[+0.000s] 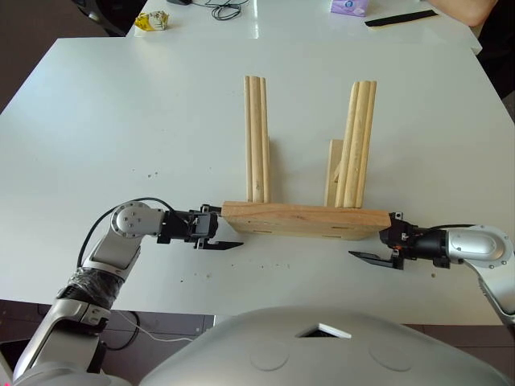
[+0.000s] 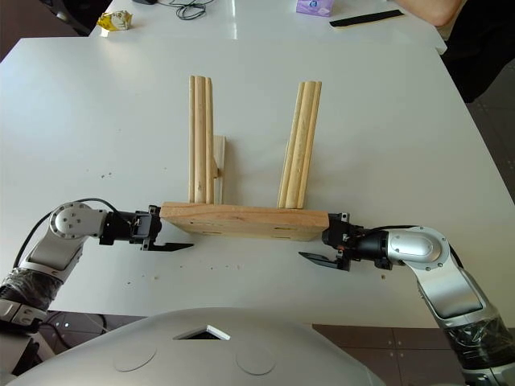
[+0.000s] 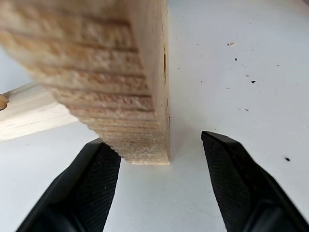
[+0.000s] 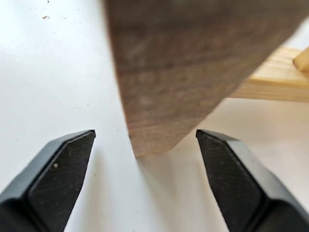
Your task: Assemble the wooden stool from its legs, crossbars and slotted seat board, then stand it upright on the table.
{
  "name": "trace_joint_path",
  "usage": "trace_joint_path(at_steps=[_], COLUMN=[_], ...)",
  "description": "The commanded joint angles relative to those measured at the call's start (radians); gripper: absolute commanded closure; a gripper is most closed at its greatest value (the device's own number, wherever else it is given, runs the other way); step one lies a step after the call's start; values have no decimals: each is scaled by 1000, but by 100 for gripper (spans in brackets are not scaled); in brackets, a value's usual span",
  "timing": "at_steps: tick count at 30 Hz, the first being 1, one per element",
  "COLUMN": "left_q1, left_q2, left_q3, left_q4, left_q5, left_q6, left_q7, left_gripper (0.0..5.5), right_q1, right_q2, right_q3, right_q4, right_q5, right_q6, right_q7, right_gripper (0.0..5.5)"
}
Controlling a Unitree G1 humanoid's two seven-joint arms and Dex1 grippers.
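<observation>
Stool point(image 1: 304, 161) is lying on its side near the middle of the white table point(image 1: 121, 121). Its seat board point(image 1: 306, 219) is standing on its long edge at the near side, and the legs are pointing toward the far side. The left legs point(image 1: 257, 137) are lying straight, while the right legs point(image 1: 358, 141) are leaning slightly to the right. A crossbar point(image 1: 334, 170) is showing just left of the right legs.

You are holding your left gripper point(image 1: 220, 230) at the board's left end. Its black fingers point(image 3: 96, 183) are spread to either side of the end grain and are not pinching it. You are holding your right gripper point(image 1: 380, 240) at the board's right end. Its fingers point(image 4: 58, 179) are spread the same way, with the board's corner sitting between them and a gap on each side.
</observation>
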Motion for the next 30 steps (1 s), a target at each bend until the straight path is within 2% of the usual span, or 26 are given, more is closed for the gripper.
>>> trace_joint_path(at_steps=[1, 10, 14, 20, 26, 30], left_q1=[22, 20, 11, 26, 7, 25], left_q2=[-6, -4, -8, 12, 77, 179], left_q3=[-10, -14, -10, 21, 102, 210], left_q4=[-16, -24, -20, -102, -302, -517], left_q5=[12, 1, -2, -34, -121, -279], left_q6=[12, 31, 25, 60, 360, 668], left_q7=[16, -5, -10, -2, 37, 58], left_gripper=[273, 409, 415, 416, 416, 416], right_q1=[-34, -17, -16, 15, 72, 66], right_q2=[-6, 9, 19, 19, -18, -36], right_q3=[14, 26, 26, -12, -143, -316], right_q4=[12, 11, 14, -79, -280, -433], right_q5=[0, -3, 1, 71, 192, 415], right_q6=[-8, -6, -6, 83, 340, 605], right_q7=[23, 17, 7, -5, -45, -83], right_gripper=[188, 330, 404, 409, 409, 409])
